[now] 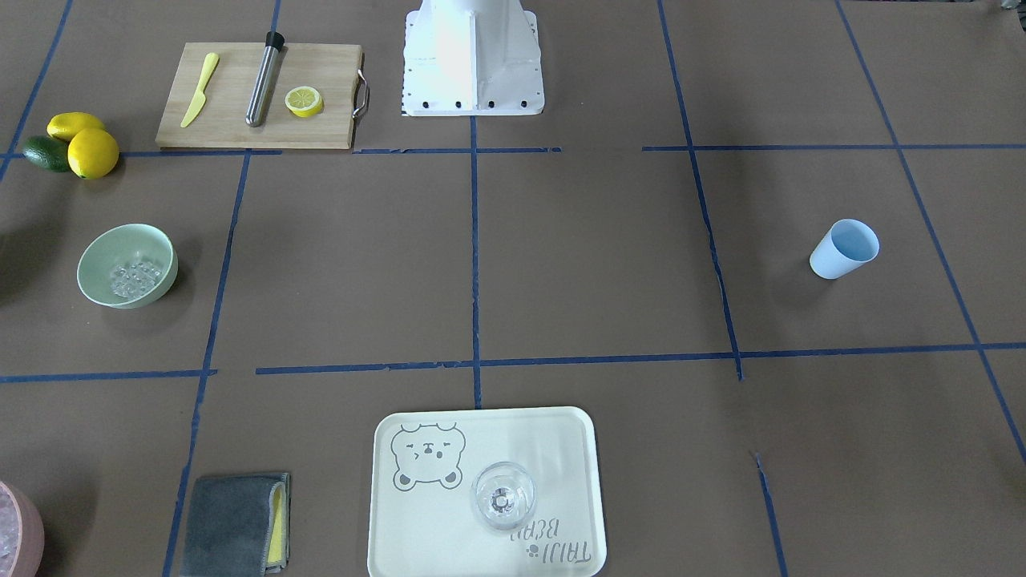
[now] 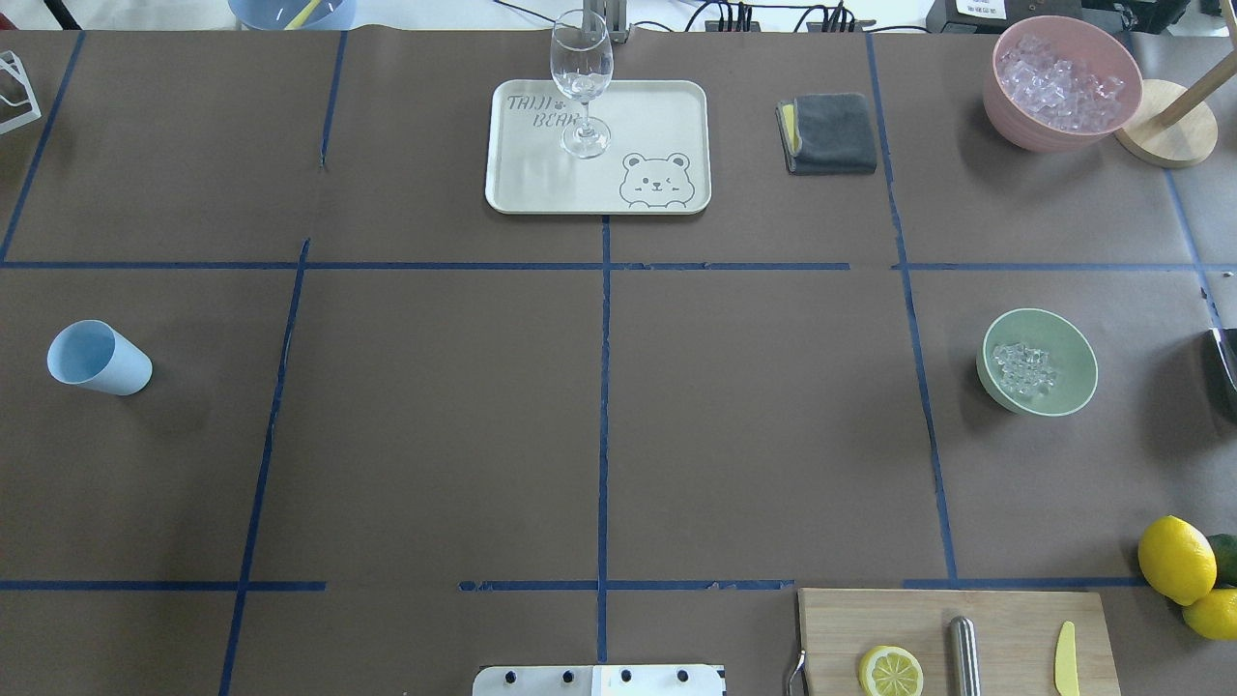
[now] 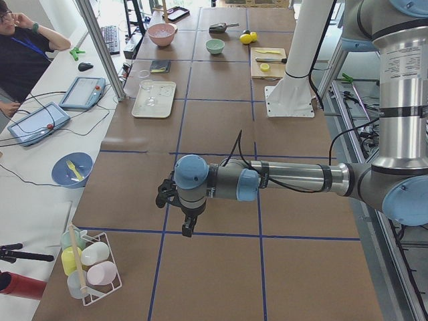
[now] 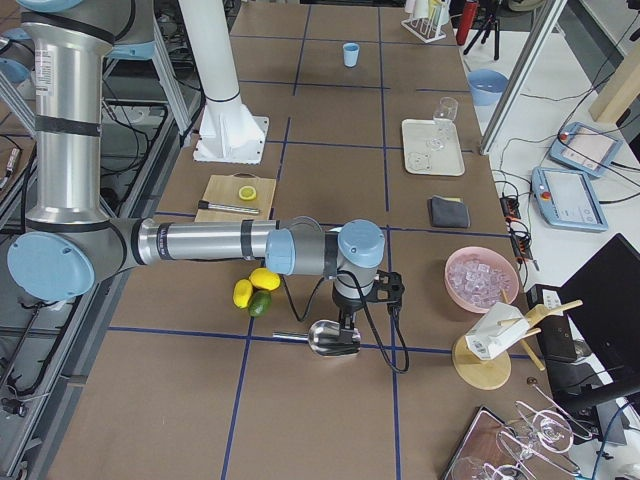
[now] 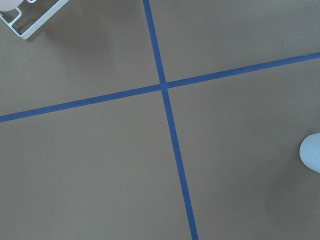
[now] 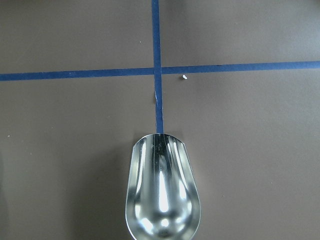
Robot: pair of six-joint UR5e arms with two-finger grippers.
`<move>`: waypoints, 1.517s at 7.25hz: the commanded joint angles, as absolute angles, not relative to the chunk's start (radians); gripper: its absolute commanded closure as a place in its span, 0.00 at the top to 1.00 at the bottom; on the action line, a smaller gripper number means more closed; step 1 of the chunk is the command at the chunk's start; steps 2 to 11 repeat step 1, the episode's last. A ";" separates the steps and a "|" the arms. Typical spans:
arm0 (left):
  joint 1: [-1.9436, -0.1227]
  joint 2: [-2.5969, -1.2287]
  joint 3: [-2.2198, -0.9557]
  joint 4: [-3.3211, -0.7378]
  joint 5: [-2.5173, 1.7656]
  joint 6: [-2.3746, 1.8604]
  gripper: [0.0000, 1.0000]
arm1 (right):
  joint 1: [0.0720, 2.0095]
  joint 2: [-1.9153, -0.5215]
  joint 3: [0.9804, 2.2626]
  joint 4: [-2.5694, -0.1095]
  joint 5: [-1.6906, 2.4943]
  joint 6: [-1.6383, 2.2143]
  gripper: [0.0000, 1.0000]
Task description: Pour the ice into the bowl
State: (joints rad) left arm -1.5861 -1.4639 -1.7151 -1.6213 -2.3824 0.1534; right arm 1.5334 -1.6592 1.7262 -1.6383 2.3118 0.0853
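One bowl (image 2: 1075, 389), ice (image 2: 1024, 369) inside, lies nearer right end effector (image 4: 345, 320) than left end effector (image 3: 189, 231); whether either is spread, cannot tell.

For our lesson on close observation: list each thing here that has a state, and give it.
bowl: upright, holding ice
light blue cup: upright, empty
wine glass: upright, empty
pink container: full of ice chunks
scoop: empty
lemon half: cut face up

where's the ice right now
The ice lies inside the mint-green bowl on the overhead view's right side, between the pink container farther back and the lemons nearer the robot.
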 commanded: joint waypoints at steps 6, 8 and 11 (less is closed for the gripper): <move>-1.586 -1.463 -1.715 -1.623 -2.382 0.153 1.00 | 1.531 -1.661 1.726 -1.638 2.312 0.086 1.00; -1.586 -1.463 -1.715 -1.623 -2.382 0.153 1.00 | 1.531 -1.661 1.726 -1.638 2.312 0.086 1.00; -1.586 -1.463 -1.715 -1.623 -2.382 0.153 1.00 | 1.531 -1.661 1.726 -1.638 2.312 0.086 1.00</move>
